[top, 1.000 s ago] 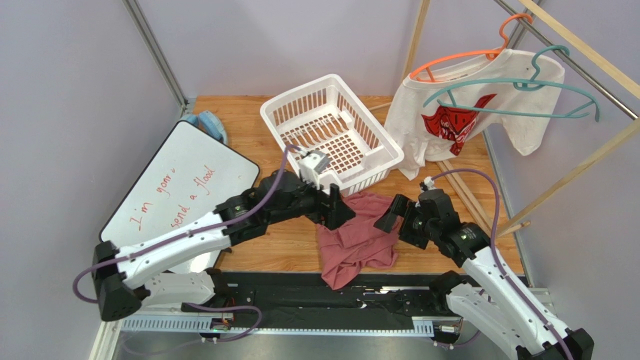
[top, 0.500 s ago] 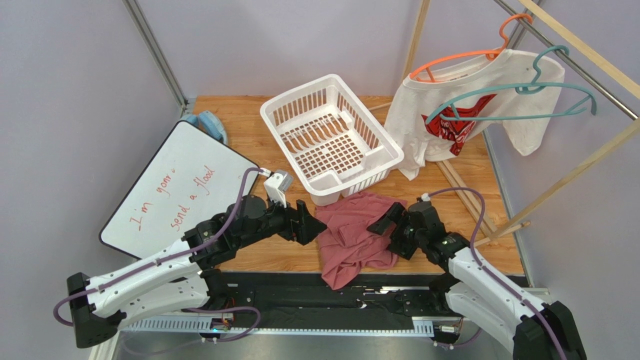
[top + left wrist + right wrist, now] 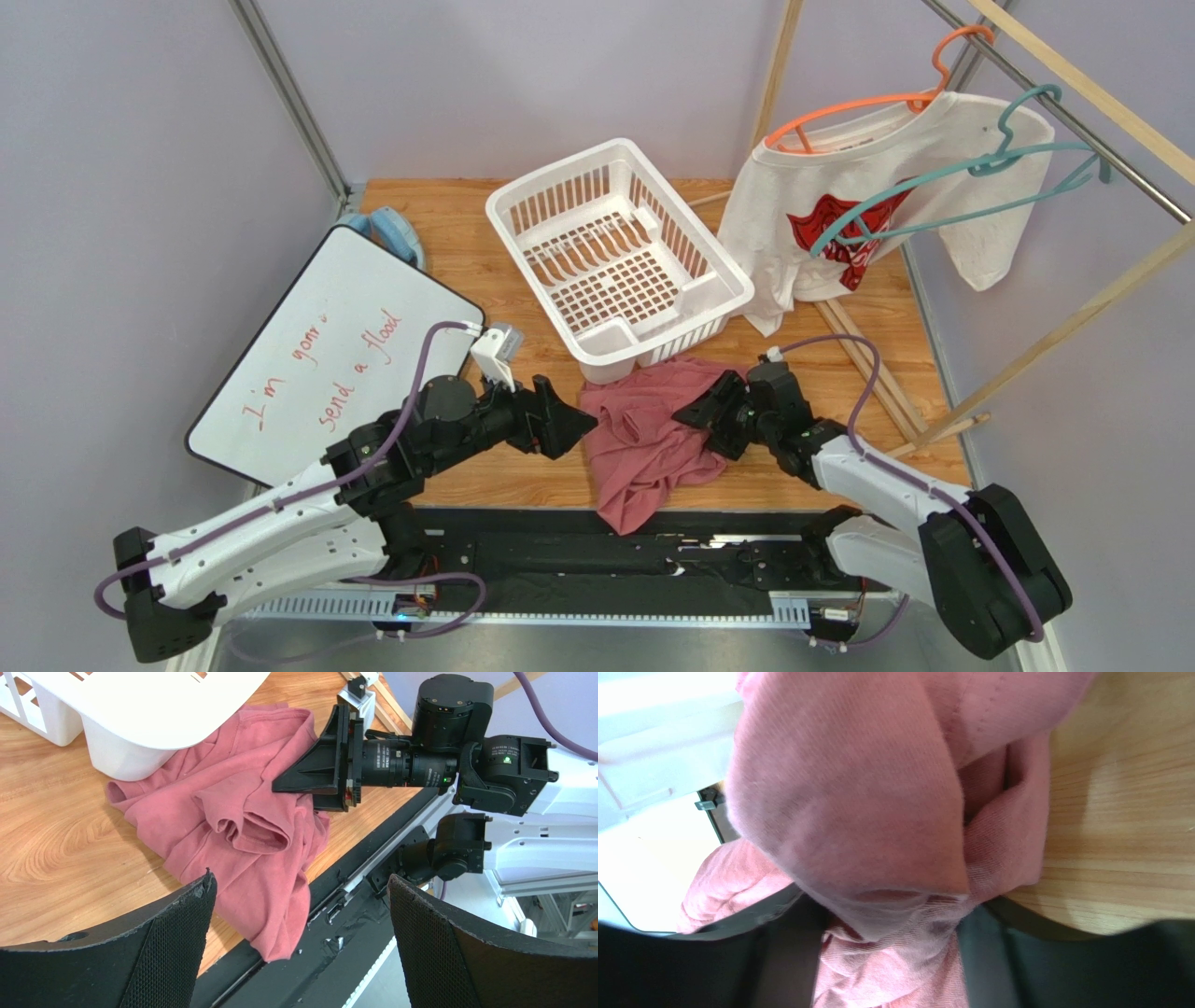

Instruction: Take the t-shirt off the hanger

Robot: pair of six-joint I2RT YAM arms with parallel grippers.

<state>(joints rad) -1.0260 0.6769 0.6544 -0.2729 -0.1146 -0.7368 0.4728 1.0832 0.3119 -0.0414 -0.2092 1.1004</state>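
Top view: t-shirt (image 3: 643, 437) lies crumpled at the table's 6 o'clock edge, under the basket (image 3: 617, 252). The hanger (image 3: 982, 163) hangs bare at 2 o'clock, so removal looks done. Left gripper (image 3: 568, 420) sits at the shirt's 9 o'clock, right gripper (image 3: 706, 409) at 3 o'clock. Left wrist: left jaws spread wide, empty. Right wrist: right jaws pinch bunched cloth, probably dragging it. Versus a second ago: left gripper backed off the shirt, hanger tilts steeper, shirt more bunched

The t-shirt (image 3: 648, 441) at lower centre is plain dusty red. At upper right, the hanger (image 3: 985, 164) is teal, beside an orange hanger (image 3: 856, 107) carrying a white shirt (image 3: 786, 266) with a red graphic. The slatted basket (image 3: 553, 174) is white.
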